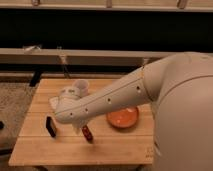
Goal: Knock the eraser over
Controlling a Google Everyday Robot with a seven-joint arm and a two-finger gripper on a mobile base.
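Observation:
The eraser is a small thin black block standing on edge near the left side of the wooden table. My gripper is at the end of the white arm, which reaches in from the right and hangs well above the table. It sits just right of and slightly behind the eraser, with a small gap between them. A dark red pepper-shaped thing lies right below the gripper end.
An orange bowl sits to the right, partly under the arm. A white cup stands behind the gripper, and a whitish block peeks out at its left. A dark bench runs behind the table.

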